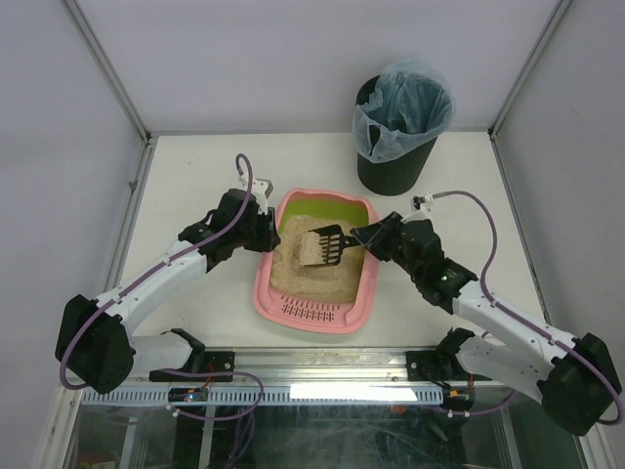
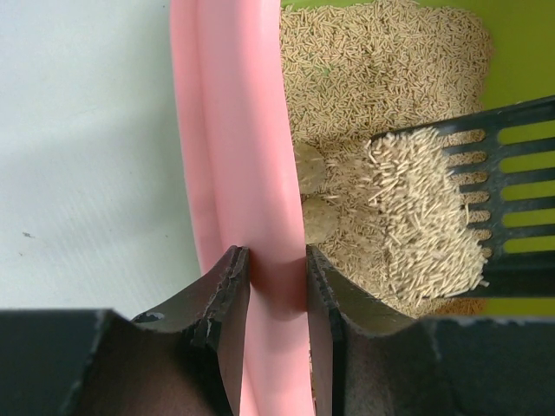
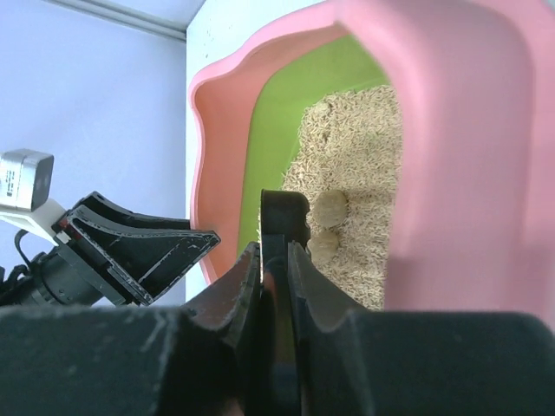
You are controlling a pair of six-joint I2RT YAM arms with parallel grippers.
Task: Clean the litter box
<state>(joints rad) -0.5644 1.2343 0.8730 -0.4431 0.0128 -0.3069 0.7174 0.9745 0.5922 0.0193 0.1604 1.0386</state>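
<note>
1. Left gripper (image 2: 276, 299): the jaws are clamped on the pink left rim of the litter box (image 1: 314, 311). One finger is outside the wall and one is inside, above the litter (image 2: 373, 69). I read it as a bracing hold, so the tray does not skid while the other arm digs.
2. Right gripper (image 3: 276, 270): the jaws are pinched shut on the handle of the black slotted scoop (image 1: 327, 244), which runs straight out between the fingers. That grip lays the blade low and across the tray.
3. The scoop blade reaches in from the right wall and carries a heap of pellets over its slots. It looks like mid-sift, the loose grains meant to drop through.
4. Two rounded clumps (image 2: 309, 169) lie in the litter just beside the left wall, between the left gripper's inner finger and the blade's edge. As far as I can tell they are off the blade, so they are likely the next target.
5. The box sits mid-bench (image 1: 186, 176), a little toward the near edge. Its lime-green end points to the far edge and its slotted rim to the near edge. It lies between the two grippers, the left one touching its rim and the right one hanging over the right wall.
6. A black bin (image 1: 391, 171) with a bluish bag stands by the far right corner, apart from the box. It is on the scoop arm's side, which is handy for dumping.
</note>
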